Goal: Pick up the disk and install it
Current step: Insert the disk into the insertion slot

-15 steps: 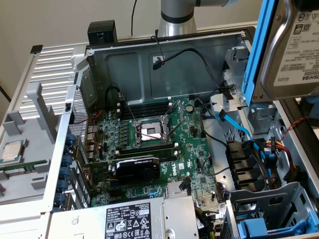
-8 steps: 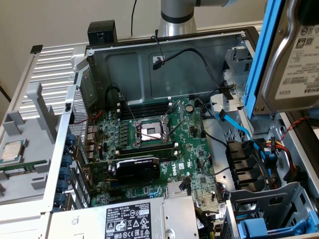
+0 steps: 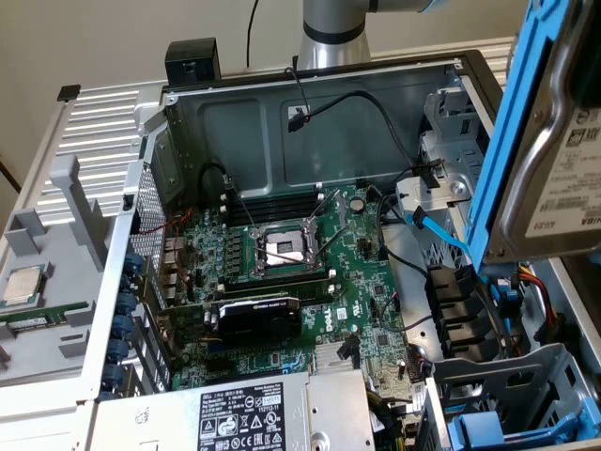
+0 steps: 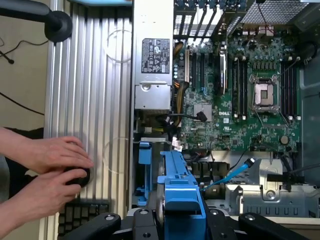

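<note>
- Grey steel computer case (image 3: pixel 310 122) lies open, motherboard (image 3: pixel 310 254) exposed.
- Blue-framed disk (image 3: pixel 563 160) is aloft on edge, long axis steep, over the drive cage (image 3: pixel 507 376) at the exterior view's right.
- Gripper (image 4: pixel 177 222) is clamped on the disk.

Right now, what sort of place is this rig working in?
Probably a lab bench set up for PC assembly or repair: an open computer case with its motherboard exposed, the disk held up beside it, and a person's hand near a keyboard alongside.
</note>
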